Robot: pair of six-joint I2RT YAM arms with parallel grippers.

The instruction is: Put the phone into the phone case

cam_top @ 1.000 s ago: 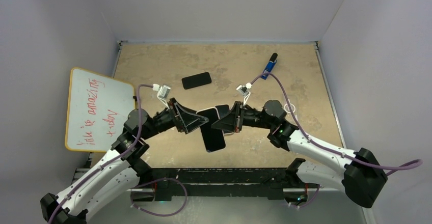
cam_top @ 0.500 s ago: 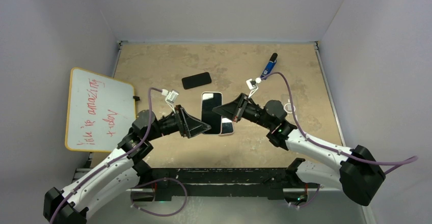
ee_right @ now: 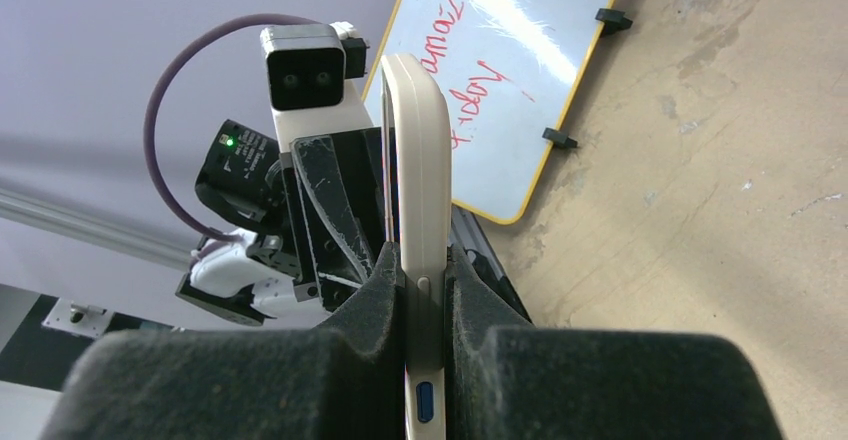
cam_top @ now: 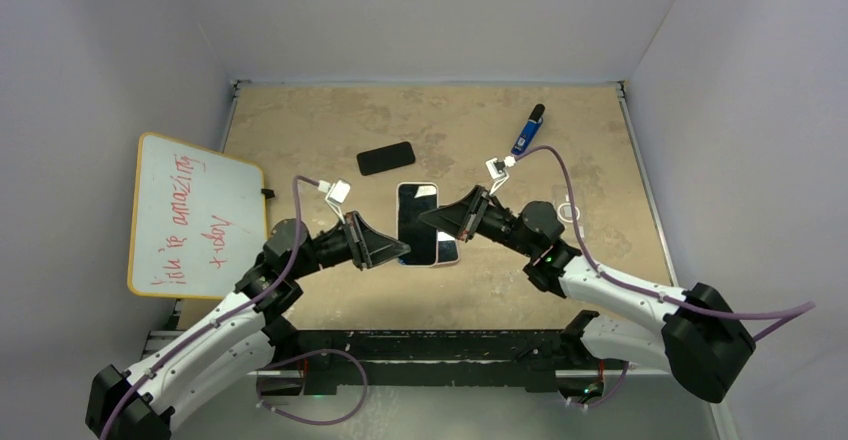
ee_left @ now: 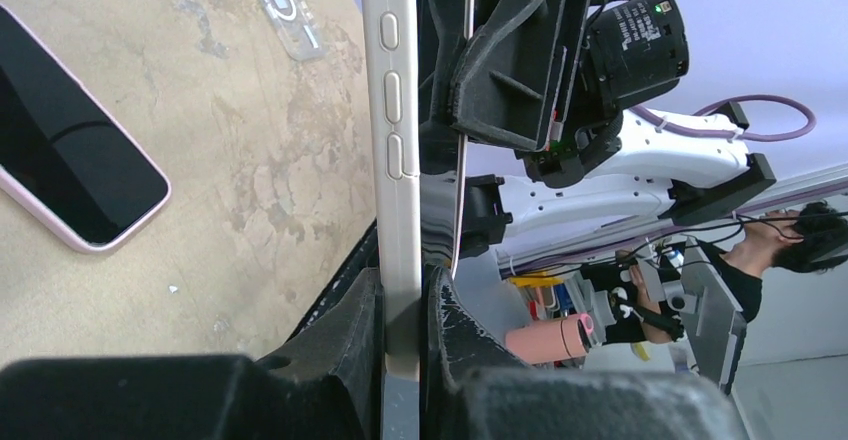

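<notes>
phone case (ee_left: 392,160) pinched between left fingers (ee_left: 345,338), also between right fingers (ee_right: 372,305)

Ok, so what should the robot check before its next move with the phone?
1. Left gripper clamped on the phone case: ok.
2. Right gripper clamped on the case's opposite edge: ok.
3. Phone seated fully in the case: cannot tell, only edge-on views up close.
4. Case held up off the table: ok.
5. Second phone and blue marker lying apart from both grippers: ok.
</notes>
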